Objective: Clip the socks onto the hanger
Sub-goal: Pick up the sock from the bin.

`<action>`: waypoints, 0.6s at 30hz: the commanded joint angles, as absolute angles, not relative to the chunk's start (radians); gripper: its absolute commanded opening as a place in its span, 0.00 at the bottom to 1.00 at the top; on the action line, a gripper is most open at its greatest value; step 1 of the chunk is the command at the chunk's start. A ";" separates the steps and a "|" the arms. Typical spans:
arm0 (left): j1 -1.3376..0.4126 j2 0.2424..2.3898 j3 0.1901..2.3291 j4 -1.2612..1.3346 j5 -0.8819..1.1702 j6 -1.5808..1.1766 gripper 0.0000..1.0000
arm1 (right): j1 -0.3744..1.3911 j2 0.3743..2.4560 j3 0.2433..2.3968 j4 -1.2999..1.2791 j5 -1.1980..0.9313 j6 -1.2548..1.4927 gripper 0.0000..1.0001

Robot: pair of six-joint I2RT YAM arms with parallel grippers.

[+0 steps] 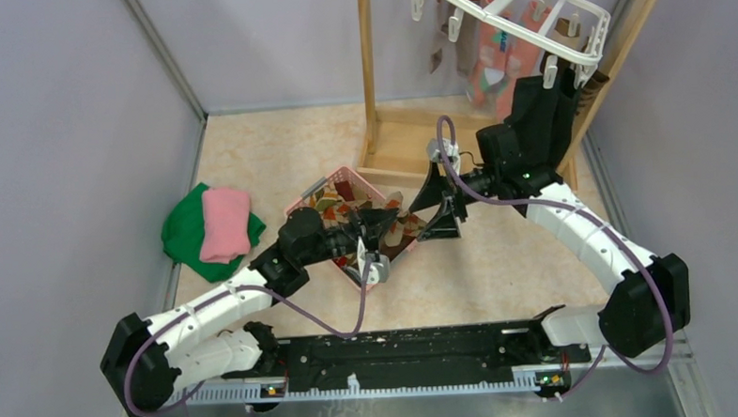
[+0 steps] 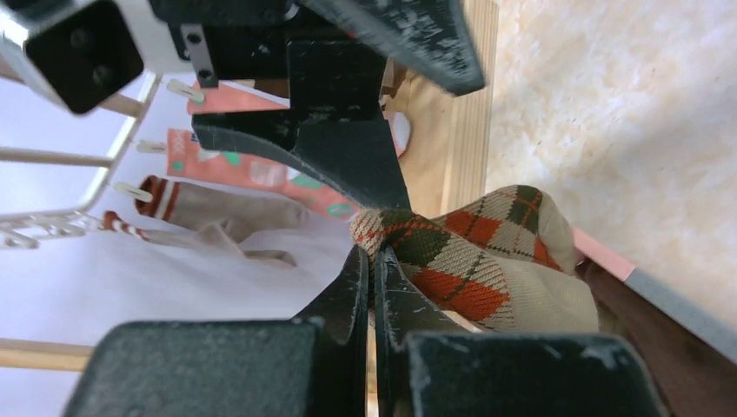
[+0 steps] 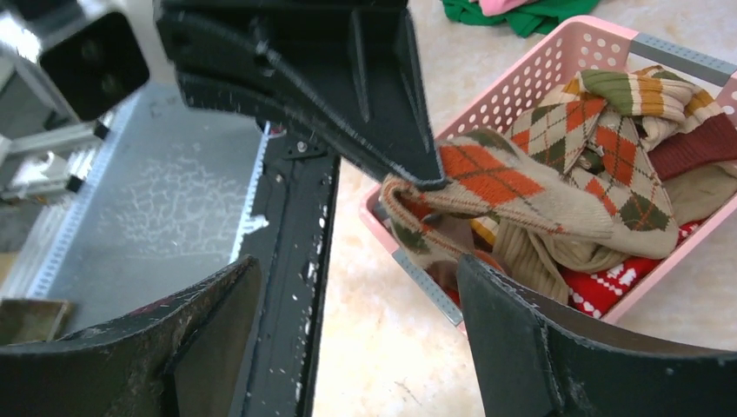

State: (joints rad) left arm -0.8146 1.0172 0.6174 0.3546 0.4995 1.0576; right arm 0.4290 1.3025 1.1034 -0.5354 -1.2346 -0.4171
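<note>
Just beyond the arm bases, the left gripper (image 1: 368, 255) is clamped shut on one end of a soft cream, brown and orange argyle sock (image 3: 521, 187), pinching only a thin fold of fabric at what looks like the cuff. The sock hangs in the air above the right side of a pink perforated plastic basket (image 3: 530, 74). Its long axis runs down from the pinch above the heap of other socks, and the free end, probably the toe, points toward the basket and hangs clear of the pile. Just beside it, the right gripper (image 1: 440, 210) faces the pinched end with its two black fingers spread wide, holding nothing. Two things could go wrong, as I judge it. The grip is shallow, so the sock may slip out when carried. The right fingers, closing so near the left ones, may strike them or catch too little cloth. Farthest away, high at the right, hangs the white plastic grid-frame hanger (image 1: 527, 34) with dangling clips and a pink patterned sock (image 1: 486, 72) already clipped on. It is well apart from the held sock, so a loose hold has a long carry in which to fail.
</note>
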 commanded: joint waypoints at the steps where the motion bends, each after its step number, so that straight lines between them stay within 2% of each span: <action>1: -0.852 0.989 0.611 0.359 0.440 1.269 0.00 | 0.426 1.326 1.077 -0.235 -1.267 -0.001 0.83; 6: -0.898 0.971 0.574 0.365 0.373 1.336 0.00 | 0.426 1.374 1.044 0.040 -1.223 0.389 0.83; 13: -0.961 0.967 0.527 0.425 0.269 1.387 0.00 | 0.429 1.427 0.984 0.298 -1.139 0.837 0.79; 16: -0.982 0.968 0.517 0.445 0.229 1.403 0.00 | 0.451 1.450 0.999 0.278 -1.134 0.864 0.76; 18: -0.997 0.970 0.511 0.462 0.197 1.418 0.00 | 0.475 1.458 1.033 0.149 -1.100 0.768 0.74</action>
